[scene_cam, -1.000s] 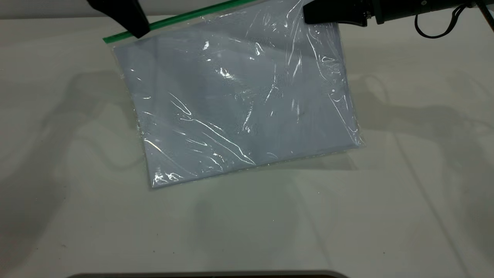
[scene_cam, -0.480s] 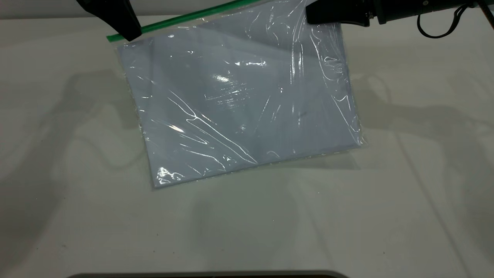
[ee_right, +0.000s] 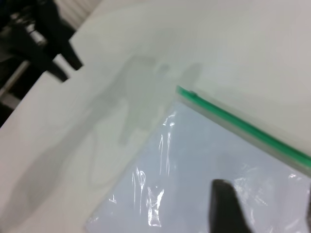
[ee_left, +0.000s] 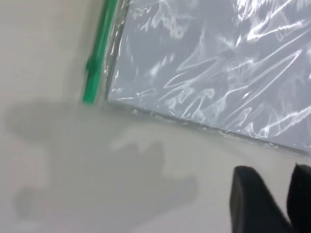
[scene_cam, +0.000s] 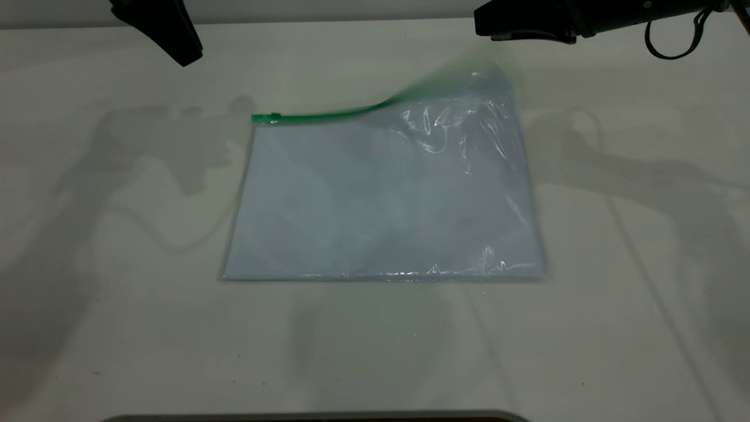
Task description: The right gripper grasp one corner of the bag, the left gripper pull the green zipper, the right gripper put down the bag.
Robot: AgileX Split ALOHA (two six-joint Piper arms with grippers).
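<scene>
The bag [scene_cam: 381,199] lies on the table [scene_cam: 117,328], its green zipper [scene_cam: 316,116] along the far edge. The left gripper [scene_cam: 176,41] and right gripper [scene_cam: 498,26] hang apart from it at the far corners.

I see even, bright overhead light. Soft arm shadows lie on the table [scene_cam: 117,328]. Glare streaks the bag [scene_cam: 387,199]; its raised corner [scene_cam: 492,76] is motion-blurred. Both wrist views are soft, near fingers defocused.

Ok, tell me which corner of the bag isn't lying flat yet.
The corner of the bag below the right gripper, at the right end of the green zipper, is raised and blurred. The other three lie flat on the table.
</scene>
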